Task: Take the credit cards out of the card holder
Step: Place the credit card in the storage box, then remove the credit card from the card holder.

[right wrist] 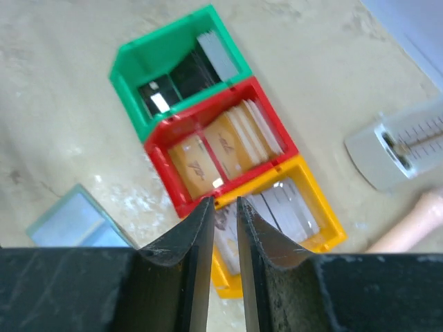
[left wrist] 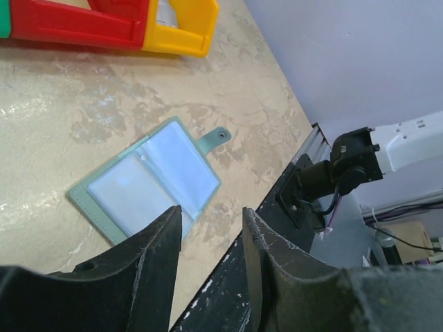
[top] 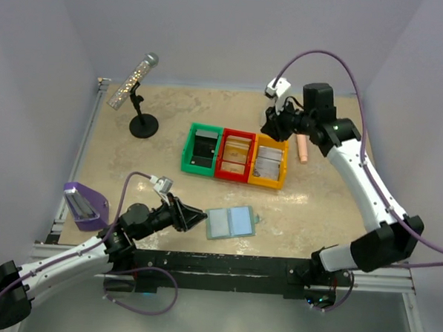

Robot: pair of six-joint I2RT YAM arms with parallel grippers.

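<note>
I have the card holder lying open and flat on the table, near the front edge and well in front of the three bins. Both pale blue panels face up, and its small strap tab sticks out on the right side. The glare on the panels is too strong for me to say whether any card sits in the pockets.

My left gripper is low over the table just beside the holder's left edge. Its fingers stand apart with nothing between them, and from the wrist view I cannot tell whether a fingertip touches the holder's edge.

My right gripper hangs above the bin row at the far side, over the seam between the red bin and the yellow bin. Its fingers are close together, with a narrow slit between them and nothing in it.

A stack of pale grey credit cards lies in the yellow bin. The red bin holds tan cards, and the green bin holds dark items with one grey card leaning at its far end.

A peach cylinder lies just right of the yellow bin. A microphone stand is at the back left, and a purple object sits at the table's left edge.
</note>
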